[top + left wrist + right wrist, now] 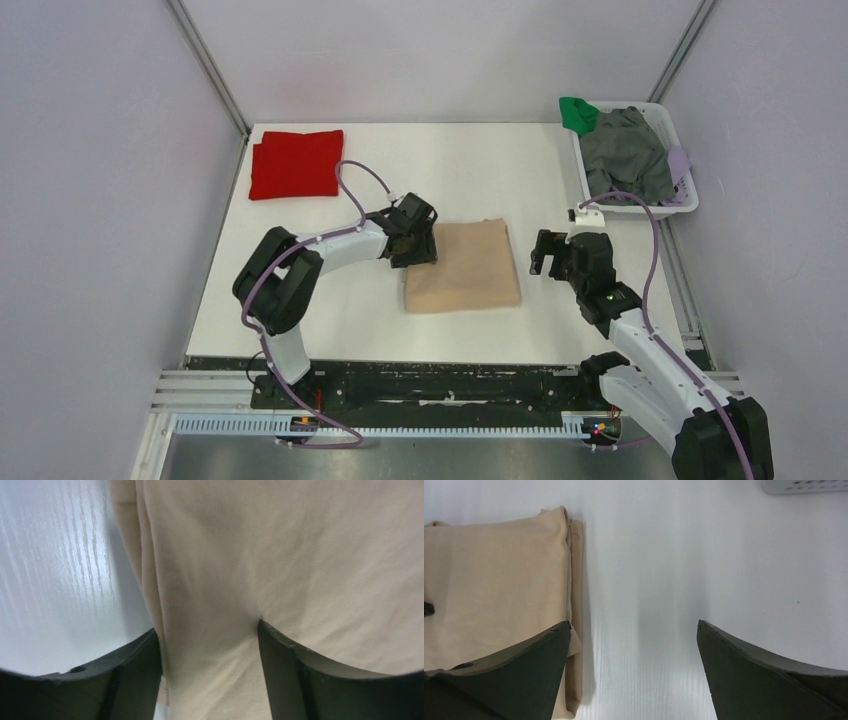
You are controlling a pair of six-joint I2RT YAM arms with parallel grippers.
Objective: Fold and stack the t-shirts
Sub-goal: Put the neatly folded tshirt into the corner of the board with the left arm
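Observation:
The beige t-shirt (pixel 465 265) lies folded to a rectangle in the middle of the white table (pixel 470 170). My left gripper (pixel 418 240) is down on its left edge. In the left wrist view the gripper (pixel 209 630) has its jaws apart, with the beige cloth (pixel 275 555) between them; the right fingertip (pixel 265 630) presses into the cloth. The red t-shirt (pixel 296 163) lies folded at the far left corner. My right gripper (pixel 548 255) is open and empty over bare table just right of the beige shirt (pixel 494 580), as the right wrist view (pixel 634 625) shows.
A white basket (pixel 690 205) at the far right holds a grey garment (pixel 625 155) and a green one (pixel 578 113). Its rim shows at the top of the right wrist view (pixel 804 485). Grey walls close in the table on three sides.

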